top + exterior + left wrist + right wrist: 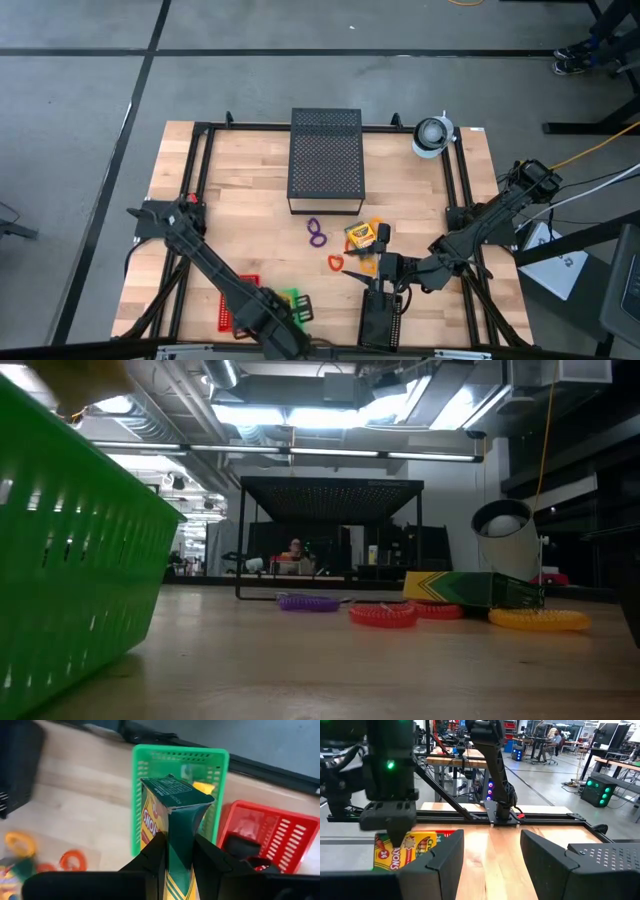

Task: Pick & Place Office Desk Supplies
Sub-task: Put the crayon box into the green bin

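Note:
My left gripper [181, 854] points down at the table's near edge, shut on a yellow-and-green crayon box [172, 815] held above a green basket [150, 765]. In that basket lies something yellow. A second crayon box [360, 237] lies flat on the table among purple rings [316, 232], a red ring [336, 262] and an orange ring [540, 620]. My right gripper [492, 855] hovers open and level just right of those rings, with nothing between its fingers. My left gripper pinches the crayon box between its two fingers, one on the yellow front face [395, 847], the other on the back. The green narrow side [177, 870] looks squeezed in there. The fingers come from above. The box hangs below them, clear of the basket.
A red basket [280, 827] holding black clips stands beside the green one. A black bin [380, 320] sits at the near edge, under my right gripper. The large black perforated box [325, 160] stands at the far middle, and a white roll [432, 135] at the far right corner.

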`<state>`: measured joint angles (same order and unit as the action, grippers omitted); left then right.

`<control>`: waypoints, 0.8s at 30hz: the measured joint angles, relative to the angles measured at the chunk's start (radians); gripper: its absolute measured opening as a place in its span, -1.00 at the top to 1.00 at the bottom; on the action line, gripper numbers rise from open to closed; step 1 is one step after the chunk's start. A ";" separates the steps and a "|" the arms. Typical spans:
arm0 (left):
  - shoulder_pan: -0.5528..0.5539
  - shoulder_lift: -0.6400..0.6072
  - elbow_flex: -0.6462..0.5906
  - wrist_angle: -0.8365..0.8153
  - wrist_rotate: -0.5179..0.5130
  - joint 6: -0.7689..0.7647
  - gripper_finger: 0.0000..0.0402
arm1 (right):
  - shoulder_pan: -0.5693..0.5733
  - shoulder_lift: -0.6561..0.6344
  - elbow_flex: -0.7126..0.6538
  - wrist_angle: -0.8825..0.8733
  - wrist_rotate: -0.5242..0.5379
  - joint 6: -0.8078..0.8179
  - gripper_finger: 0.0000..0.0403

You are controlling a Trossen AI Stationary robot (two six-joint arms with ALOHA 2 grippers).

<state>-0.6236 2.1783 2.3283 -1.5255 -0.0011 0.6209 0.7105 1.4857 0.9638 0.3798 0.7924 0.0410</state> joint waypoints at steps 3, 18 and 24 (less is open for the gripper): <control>-0.009 0.030 0.000 0.002 0.047 0.001 0.67 | 0.000 0.000 0.000 0.000 0.000 0.000 0.03; 0.008 0.052 -0.001 0.004 0.049 0.037 0.67 | 0.000 0.000 0.000 0.000 0.000 0.003 0.03; 0.011 0.054 -0.001 0.012 0.094 0.026 0.67 | 0.000 0.000 0.000 -0.014 0.000 0.007 0.03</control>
<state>-0.6128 2.2318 2.3276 -1.5139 0.0926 0.6471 0.7105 1.4857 0.9638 0.3655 0.7921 0.0477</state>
